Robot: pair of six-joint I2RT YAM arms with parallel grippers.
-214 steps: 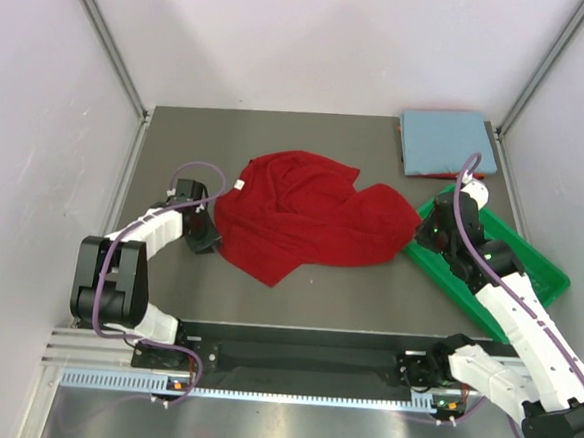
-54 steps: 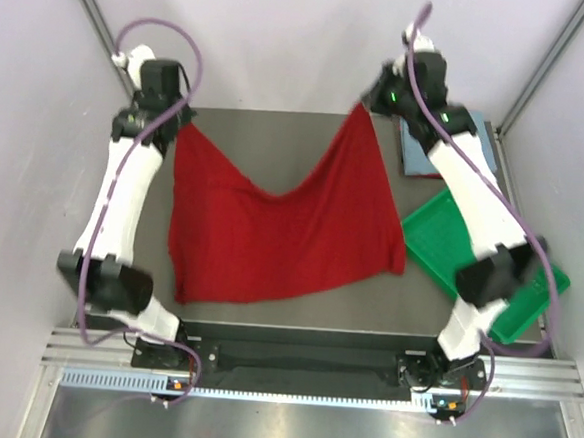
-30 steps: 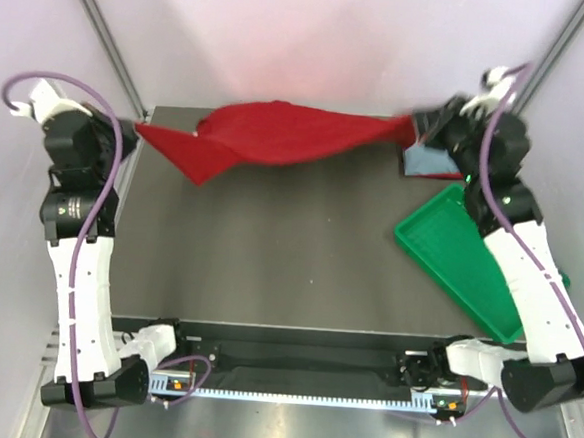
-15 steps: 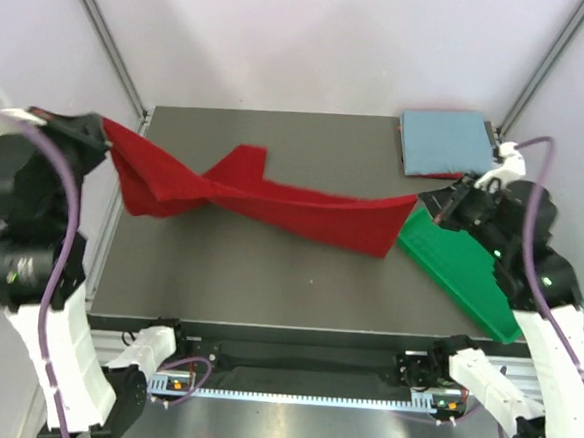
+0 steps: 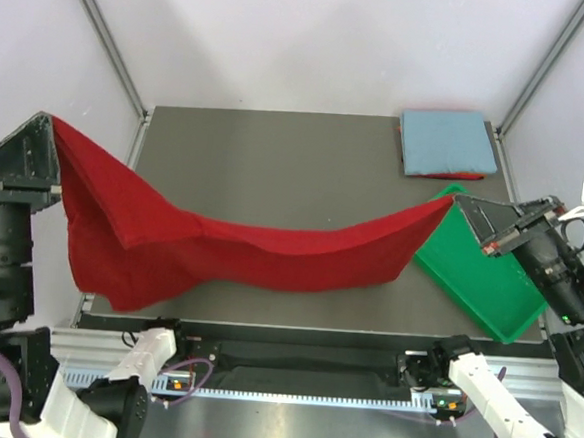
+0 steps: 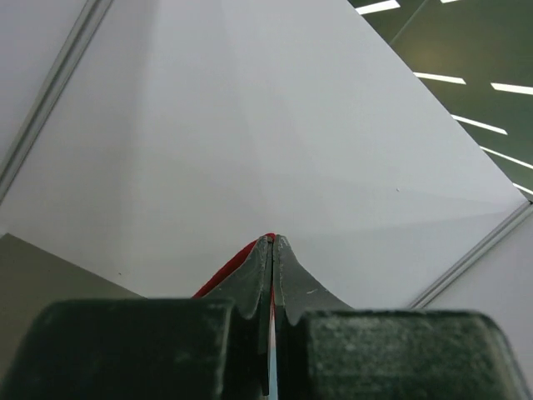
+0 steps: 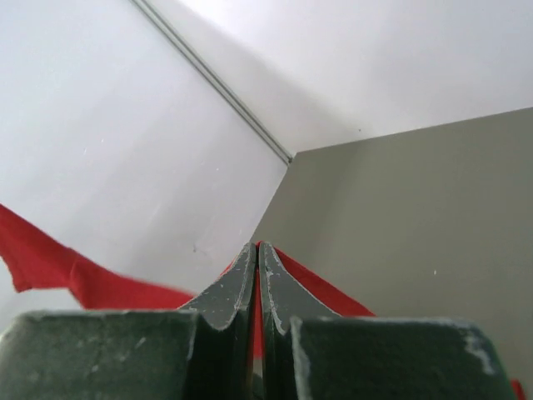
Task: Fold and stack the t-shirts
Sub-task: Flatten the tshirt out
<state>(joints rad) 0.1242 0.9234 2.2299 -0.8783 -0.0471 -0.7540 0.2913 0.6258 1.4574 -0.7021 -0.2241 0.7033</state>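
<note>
A dark red t-shirt (image 5: pixel 239 255) hangs stretched in the air between both arms, sagging over the table's near half. My left gripper (image 5: pixel 50 120) is shut on its left corner, high at the left edge; red cloth (image 6: pixel 225 273) shows between the pressed jaws. My right gripper (image 5: pixel 462 203) is shut on the right corner above the green tray, red cloth (image 7: pixel 321 290) pinched in it. A folded light blue t-shirt (image 5: pixel 448 142) lies at the back right on top of another red one (image 5: pixel 445 176), only an edge showing.
The green plastic tray (image 5: pixel 493 283) sits at the right edge of the grey table (image 5: pixel 276 168), under the right arm. White walls with metal posts (image 5: pixel 108 51) enclose the back and sides.
Both arms have pulled back toward the near side and risen, carrying the red t-shirt from the back of the table to hang spread over the near half.
</note>
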